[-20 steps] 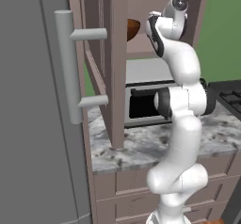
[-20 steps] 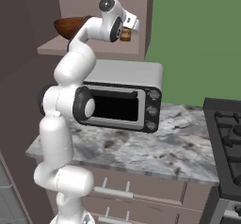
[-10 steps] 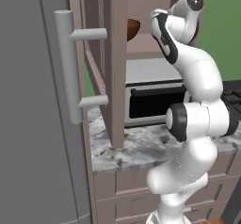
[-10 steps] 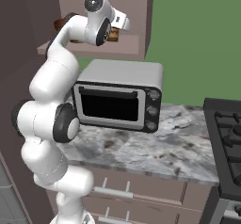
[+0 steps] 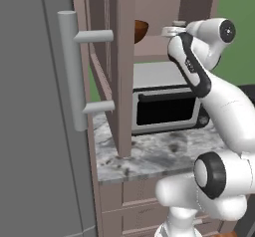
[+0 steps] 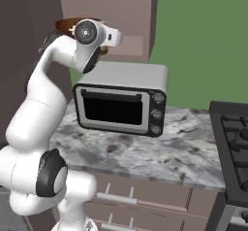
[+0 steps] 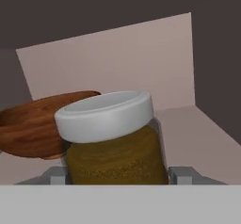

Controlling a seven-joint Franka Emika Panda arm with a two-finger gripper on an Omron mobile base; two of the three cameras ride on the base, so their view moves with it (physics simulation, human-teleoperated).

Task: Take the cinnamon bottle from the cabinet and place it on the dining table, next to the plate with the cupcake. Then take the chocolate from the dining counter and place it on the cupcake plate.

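I am on the first step: retrieving the cinnamon bottle (image 7: 113, 143) from the cabinet (image 5: 117, 57). The hand view places the jar between the two tips of the pincer (image 7: 115, 175), which appear closed against its sides, so I judge it grasped. A wooden bowl (image 7: 35, 126) sits just beside it on the shelf (image 7: 197, 133). Next move: draw straight back out, clear of the open door. The arm is raised high, wrist at shelf level, above the toaster oven (image 6: 121, 99).

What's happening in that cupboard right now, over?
End effector straddling cinnamon bottle, grip unconfirmed. Bottle in cabinet. Wooden bowl close beside it.
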